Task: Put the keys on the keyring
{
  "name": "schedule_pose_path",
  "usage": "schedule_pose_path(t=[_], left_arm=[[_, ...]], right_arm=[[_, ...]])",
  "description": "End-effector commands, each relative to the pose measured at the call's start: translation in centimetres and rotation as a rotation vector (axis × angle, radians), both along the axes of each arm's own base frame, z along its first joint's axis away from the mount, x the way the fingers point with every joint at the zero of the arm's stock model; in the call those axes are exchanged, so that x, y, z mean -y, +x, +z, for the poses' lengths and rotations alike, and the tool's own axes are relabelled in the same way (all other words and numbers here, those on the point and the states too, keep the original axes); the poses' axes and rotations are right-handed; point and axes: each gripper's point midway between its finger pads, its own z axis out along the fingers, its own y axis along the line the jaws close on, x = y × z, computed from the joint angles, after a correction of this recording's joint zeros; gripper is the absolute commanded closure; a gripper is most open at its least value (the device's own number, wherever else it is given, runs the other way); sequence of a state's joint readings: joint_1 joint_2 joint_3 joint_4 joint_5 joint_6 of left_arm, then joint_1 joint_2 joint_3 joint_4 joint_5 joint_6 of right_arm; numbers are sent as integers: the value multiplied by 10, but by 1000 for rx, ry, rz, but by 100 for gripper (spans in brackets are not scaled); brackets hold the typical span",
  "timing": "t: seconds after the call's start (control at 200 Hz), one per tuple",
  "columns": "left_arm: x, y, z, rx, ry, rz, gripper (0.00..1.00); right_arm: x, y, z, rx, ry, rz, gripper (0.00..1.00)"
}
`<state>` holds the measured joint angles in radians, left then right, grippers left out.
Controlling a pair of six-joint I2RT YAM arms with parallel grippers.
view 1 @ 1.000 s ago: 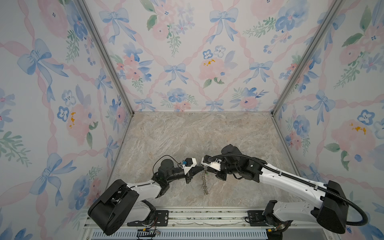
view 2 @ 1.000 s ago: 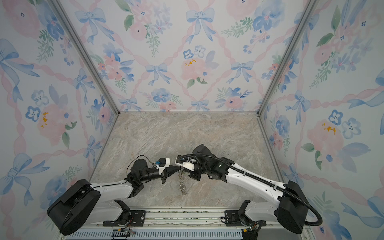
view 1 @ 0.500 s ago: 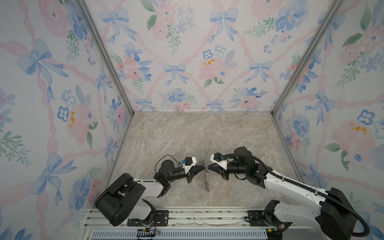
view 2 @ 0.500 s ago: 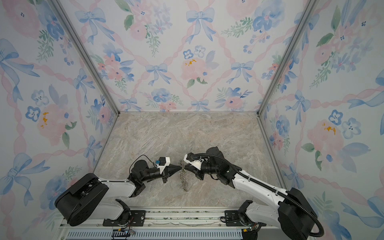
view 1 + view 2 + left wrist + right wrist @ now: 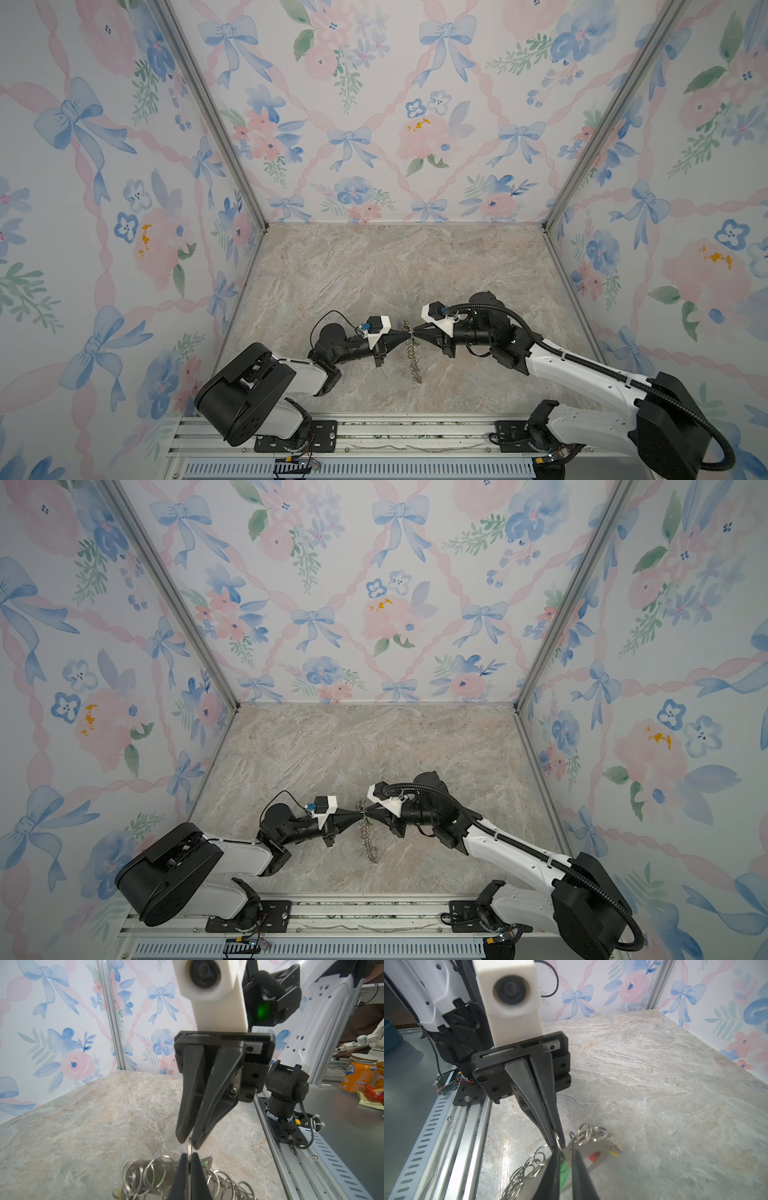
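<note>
The black left gripper (image 5: 406, 331) reaches in from the left, its jaws pressed together on one small silver wire ring (image 5: 189, 1150) at the rim of the keyring (image 5: 412, 357). This keyring is a flat grey oval plate edged with many such rings, and it looks like a chain when seen edge-on. In both top views it hangs at the gripper tips, just right of the left one. Its long axis runs from there toward the near edge and leans slightly right, over the marble-patterned tabletop (image 5: 374, 270). Whether its near end rests on the stone cannot be told.

In the right wrist view a green-headed key (image 5: 564, 1168), a red-headed key (image 5: 593, 1156) and a yellow-headed key (image 5: 613, 1152) sit close against the plate. Whether they are threaded on is unclear.

The black right gripper (image 5: 417, 331) meets the left one tip to tip. Its jaws are almost together and stand around the top of that same ring, not yet pinching it. Neither arm is nearer, so the coming move likely turns on this shared ring.

Compared with a second ago, the right arm's wrist sits further right and its forearm lies lower. The left arm's base block has swung to the right. The tips and the hanging keyring have barely shifted.
</note>
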<state>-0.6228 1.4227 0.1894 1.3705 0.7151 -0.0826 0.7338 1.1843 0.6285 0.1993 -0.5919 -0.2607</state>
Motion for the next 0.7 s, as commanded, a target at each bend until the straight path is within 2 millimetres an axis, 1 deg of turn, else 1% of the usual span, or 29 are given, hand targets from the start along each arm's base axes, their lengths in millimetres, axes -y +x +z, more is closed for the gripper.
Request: schedule_pose_path(t=[0.0,0.235,0.325,0.45,0.53,0.56,0.64,0.695], left_arm=[[-1,-6,16,49,-63,-18,100],[0,-7,17,55,-74,-27,100],[1,-8,16,55,-71,-36,100],[3,-9,10,53,-55,-49,100],[2,-9,7,59,-42,-43,100],[2,-7,5,57,-32,-37,100],[1,-3,0,51,8,-15,87],[0,0,-5,43,38,3,83]], right_arm=[[0,-4,-10,-45,4,18,85],[-3,-6,-8,-56,6,39,86],[-3,-6,-7,-54,7,40,90],[-4,-5,0,-49,-5,33,100],[-3,-1,0,-47,-63,4,100],[-2,-2,-3,-45,-101,-5,100],[2,-2,-12,-29,-231,-28,100],[5,0,-19,-23,-320,-54,100]])
